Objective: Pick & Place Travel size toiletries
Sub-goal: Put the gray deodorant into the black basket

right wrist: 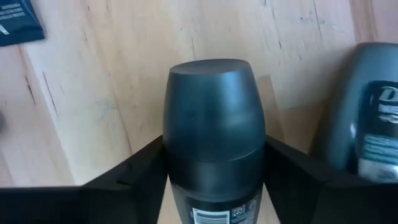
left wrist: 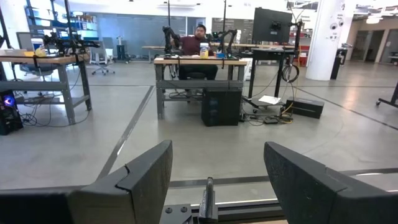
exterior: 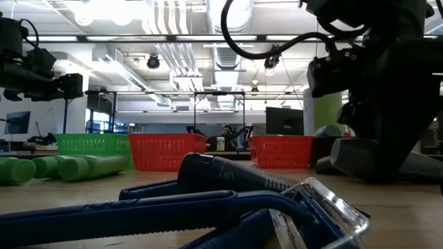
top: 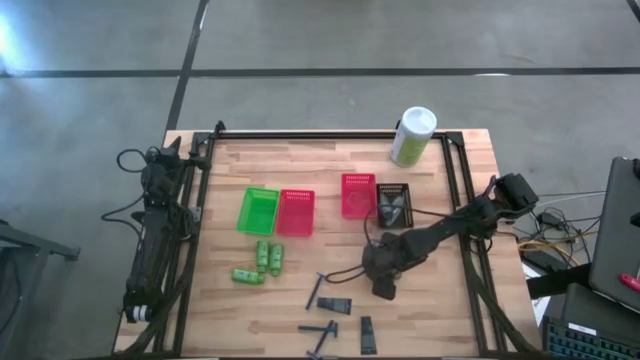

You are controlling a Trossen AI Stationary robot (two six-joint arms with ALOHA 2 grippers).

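We are closing the right gripper (right wrist: 214, 180) fingers around a dark grey container (right wrist: 213, 127) just right of the tabletop's (top: 440, 300) centre; we should squeeze evenly at its middle before lifting. The left gripper (left wrist: 214, 180) is waiting, fingers spread, by the left edge.

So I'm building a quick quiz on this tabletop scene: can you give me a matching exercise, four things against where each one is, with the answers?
Things:
1. green bottles
2. pale green canister
3. dark grey container
4. left gripper

Places:
A. between the right gripper's fingers
B. parked off the table's left edge, open
C. lying on the table in front of the green basket
D. at the table's far edge, near the right corner

Pairs: 1-C, 2-D, 3-A, 4-B
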